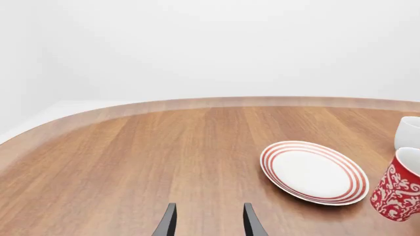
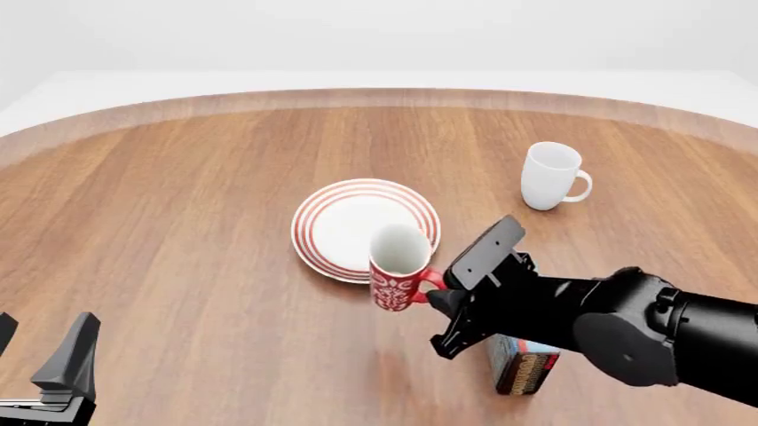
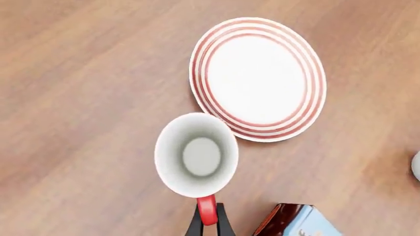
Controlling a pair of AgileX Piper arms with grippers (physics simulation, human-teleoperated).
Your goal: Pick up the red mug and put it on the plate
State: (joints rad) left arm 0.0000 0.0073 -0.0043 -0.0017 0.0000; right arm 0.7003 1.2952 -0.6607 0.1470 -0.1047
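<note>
The red mug (image 2: pixel 398 271) has a white ornamental pattern and a white inside. My right gripper (image 2: pixel 436 295) is shut on its red handle (image 3: pixel 206 208) and holds it upright, apparently a little above the table. It sits just at the near edge of the plate (image 2: pixel 355 217), a round white plate with red rings. In the right wrist view the mug (image 3: pixel 196 155) is beside the plate (image 3: pixel 257 78), not over its middle. My left gripper (image 2: pixel 42 359) is open and empty at the near left, far from both. The mug (image 1: pixel 398 189) and plate (image 1: pixel 314 172) also show in the left wrist view.
A plain white mug (image 2: pixel 551 175) stands on the wooden table (image 2: pixel 177 222) at the back right. A small brown and blue box (image 2: pixel 523 364) lies under my right arm, close to the red mug. The table's curved far edge runs across the back.
</note>
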